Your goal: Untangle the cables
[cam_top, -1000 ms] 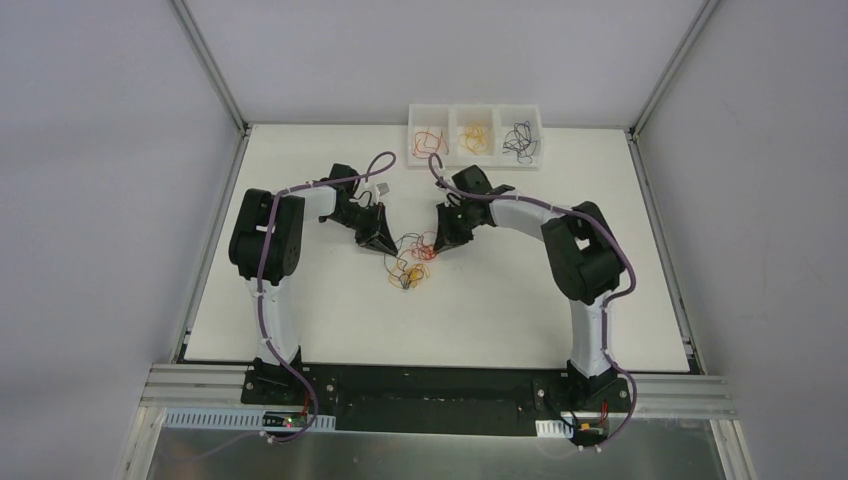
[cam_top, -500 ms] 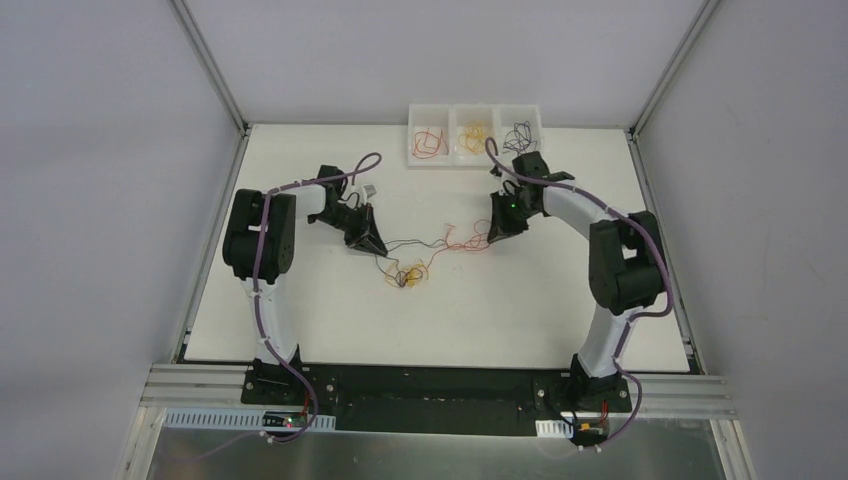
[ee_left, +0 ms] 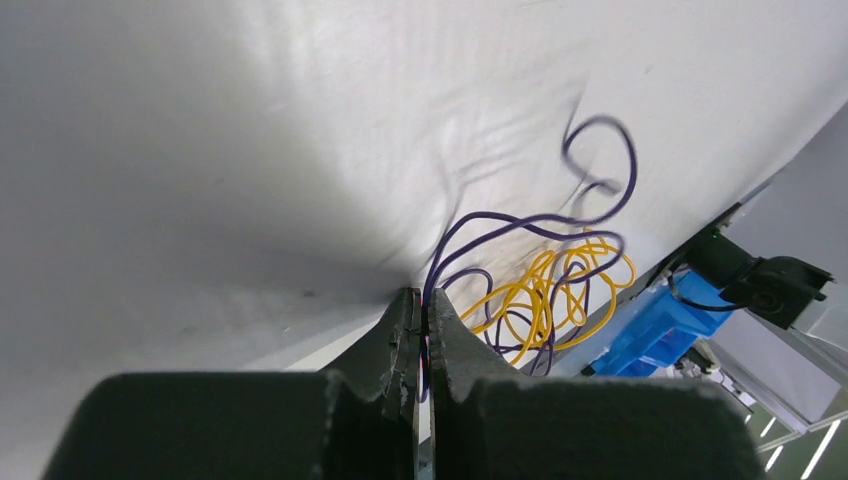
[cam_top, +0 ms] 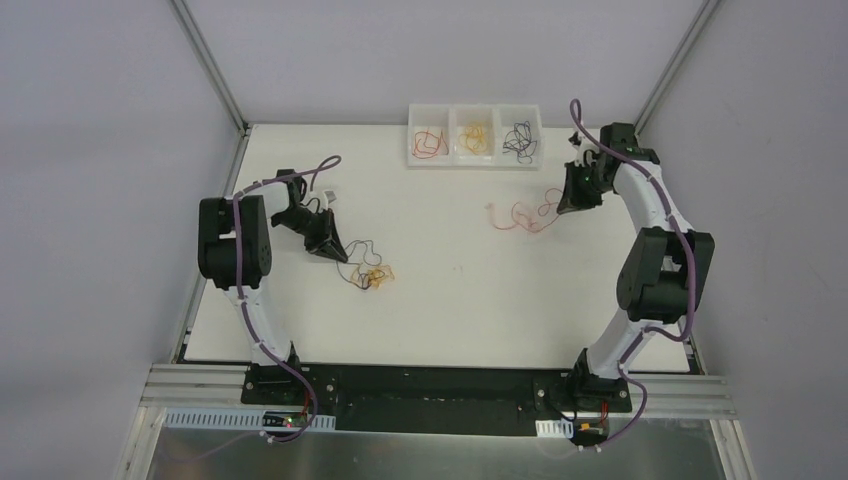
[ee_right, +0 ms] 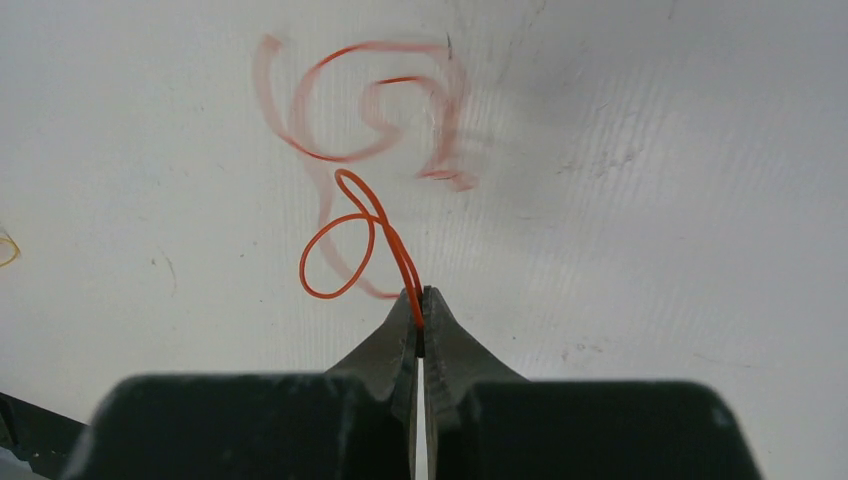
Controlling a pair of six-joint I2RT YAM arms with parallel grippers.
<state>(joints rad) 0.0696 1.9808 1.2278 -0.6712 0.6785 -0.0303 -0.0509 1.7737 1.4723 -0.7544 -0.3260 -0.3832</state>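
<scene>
A red cable (cam_top: pixel 520 215) trails loose across the table at the right, free of the others; my right gripper (cam_top: pixel 563 207) is shut on its end. The right wrist view shows that red cable (ee_right: pixel 345 240) looping away from my right gripper (ee_right: pixel 421 308). At the left, a purple cable (cam_top: pixel 362 250) and a yellow cable (cam_top: pixel 378 276) lie in one small tangle. My left gripper (cam_top: pixel 336 257) is shut on the purple cable (ee_left: pixel 520 225), which runs from my left gripper (ee_left: pixel 424 300) into the yellow cable (ee_left: pixel 545 295) coils.
A white three-compartment tray (cam_top: pixel 474 137) stands at the table's back edge, with red, yellow and dark cables sorted one colour to each part. The frame posts stand at the back corners, and the right arm reaches close to the table's right edge.
The two arms have pulled apart. The right gripper swung far right with the red cable, which came free of the tangle; the left gripper dragged the purple and yellow tangle leftward.
</scene>
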